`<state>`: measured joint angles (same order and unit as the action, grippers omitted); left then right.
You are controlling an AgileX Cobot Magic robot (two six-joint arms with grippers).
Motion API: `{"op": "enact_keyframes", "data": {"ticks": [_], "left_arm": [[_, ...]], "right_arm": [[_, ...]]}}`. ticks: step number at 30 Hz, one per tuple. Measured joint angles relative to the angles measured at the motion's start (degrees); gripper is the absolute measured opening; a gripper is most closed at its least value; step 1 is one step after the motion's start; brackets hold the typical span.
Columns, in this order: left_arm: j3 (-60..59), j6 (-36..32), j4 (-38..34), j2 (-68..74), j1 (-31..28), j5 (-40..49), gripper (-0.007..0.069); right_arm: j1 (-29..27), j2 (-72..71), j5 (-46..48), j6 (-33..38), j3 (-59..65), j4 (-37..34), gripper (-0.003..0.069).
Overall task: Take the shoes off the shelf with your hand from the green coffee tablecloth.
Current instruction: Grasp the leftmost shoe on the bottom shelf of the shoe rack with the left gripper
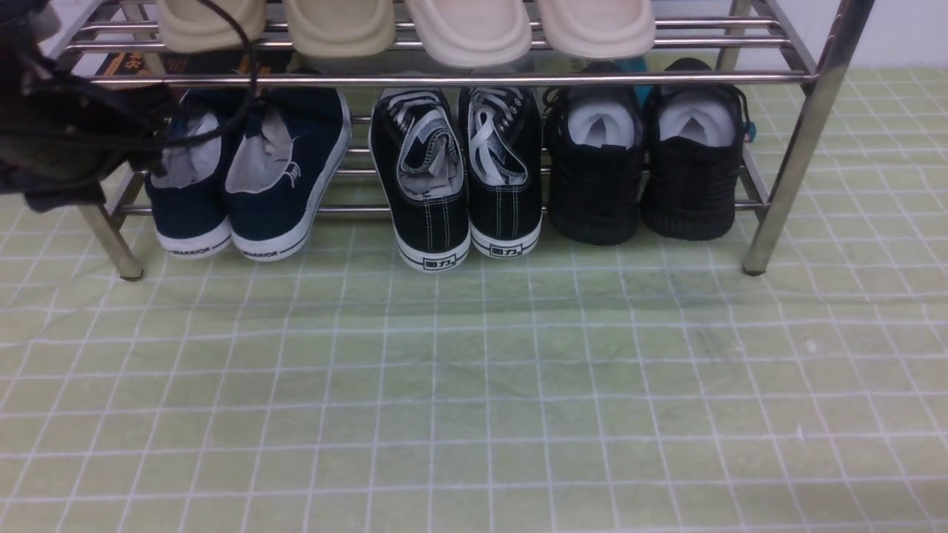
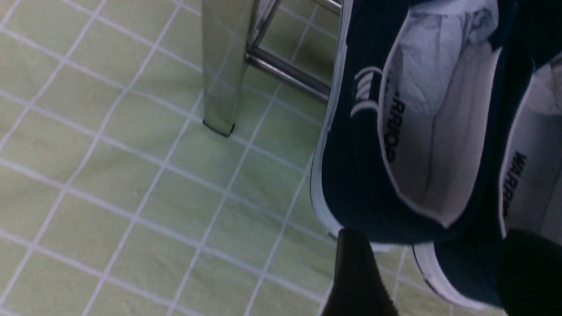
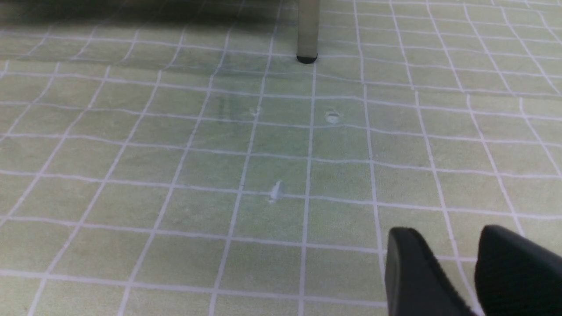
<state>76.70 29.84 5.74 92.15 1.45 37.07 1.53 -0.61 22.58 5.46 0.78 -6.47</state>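
The navy-blue shoes [image 1: 278, 200] with white "WARRIOR" soles stand at the left end of the shelf's [image 1: 796, 141] lower tier, heels toward me. The steel shelf stands on the green tablecloth [image 1: 474, 385]. My left gripper [image 1: 152, 152] is open at the left shoe's [image 1: 189, 218] heel. In the left wrist view the left gripper [image 2: 434, 245] has its fingertips [image 2: 353, 263] spread wide near the two heels [image 2: 351, 184], holding nothing. My right gripper [image 3: 456, 254] hangs low over bare cloth with its jaws close together and empty; it is out of the front view.
Black lace-up sneakers [image 1: 459, 185] and all-black knit sneakers [image 1: 644, 170] share the lower tier. Beige slippers [image 1: 466, 26] lie on the upper tier. A shelf leg [image 2: 221, 66] stands beside the left shoe. Another leg [image 3: 307, 30] stands ahead of the right gripper.
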Motion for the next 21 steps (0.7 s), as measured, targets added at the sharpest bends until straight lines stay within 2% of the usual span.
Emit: {"op": "enact_keyframes", "data": {"ticks": [7, 12, 15, 21], "left_arm": [[3.08, 0.11, 1.56, 7.02, 0.0, -4.87, 0.0447], [3.1, 0.11, 4.6, 9.15, 0.0, -7.92, 0.0447], [3.1, 0.11, 8.79, 10.62, 0.0, -9.98, 0.0447], [3.15, 0.11, 11.57, 13.02, 0.0, -12.0, 0.0435]], "right_arm": [[0.0, 0.0, 0.0, 0.0, 0.0, 0.0, 0.024], [0.0, 0.0, 0.0, 0.0, 0.0, 0.0, 0.024], [0.0, 0.0, 0.0, 0.0, 0.0, 0.0, 0.024], [0.0, 0.0, 0.0, 0.0, 0.0, 0.0, 0.024]]}}
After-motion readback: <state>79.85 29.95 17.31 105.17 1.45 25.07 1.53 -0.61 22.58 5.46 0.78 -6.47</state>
